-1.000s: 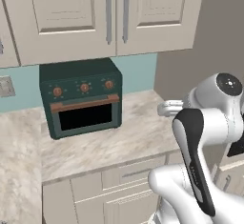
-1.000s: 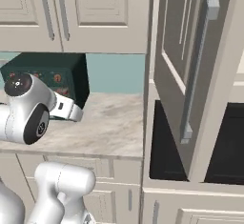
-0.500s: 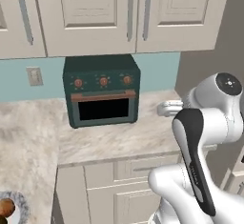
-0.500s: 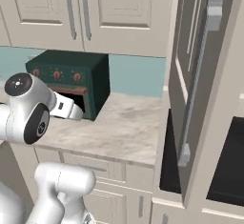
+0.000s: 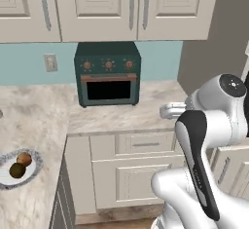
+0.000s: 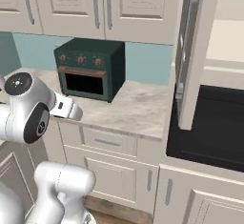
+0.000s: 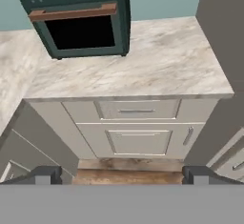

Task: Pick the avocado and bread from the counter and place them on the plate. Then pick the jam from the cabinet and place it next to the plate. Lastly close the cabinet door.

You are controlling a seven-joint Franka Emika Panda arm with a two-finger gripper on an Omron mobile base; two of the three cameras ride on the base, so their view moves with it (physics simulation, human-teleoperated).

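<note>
- Spread wide and holding nothing, our pincer (image 7: 122, 174) hangs above the floor in front of the lower drawers, its two dark fingertips (image 7: 45, 174) far apart at the bottom of the hand view.
- We see the plate (image 5: 32, 168) at the far left of the left base view, on the counter (image 5: 39, 121) where it turns the corner.
- On that plate sit the bread (image 5: 24, 159) and the avocado (image 5: 17, 170), side by side and touching or nearly so, the orange-brown roll behind the dark green fruit.
- We find a dark green toaster oven (image 5: 107, 73) standing on the beige worktop against the teal wall, three copper knobs above its black window.
- Cream wall cupboards (image 5: 121, 6) with slim bar handles hang above the oven.
- In the right base view, the cabinet door (image 6: 190, 51) stands open, edge-on to us, its metal bar handle facing the oven side.
- Behind the door we see the cabinet (image 6: 228, 37) with its pale shelf, and a black microwave (image 6: 209, 123) below it.
- We cannot make out the jam from these angles.
- Our white arm (image 5: 214, 125) rises at the lower right of the left base view, its wrist level with the counter edge.
</note>
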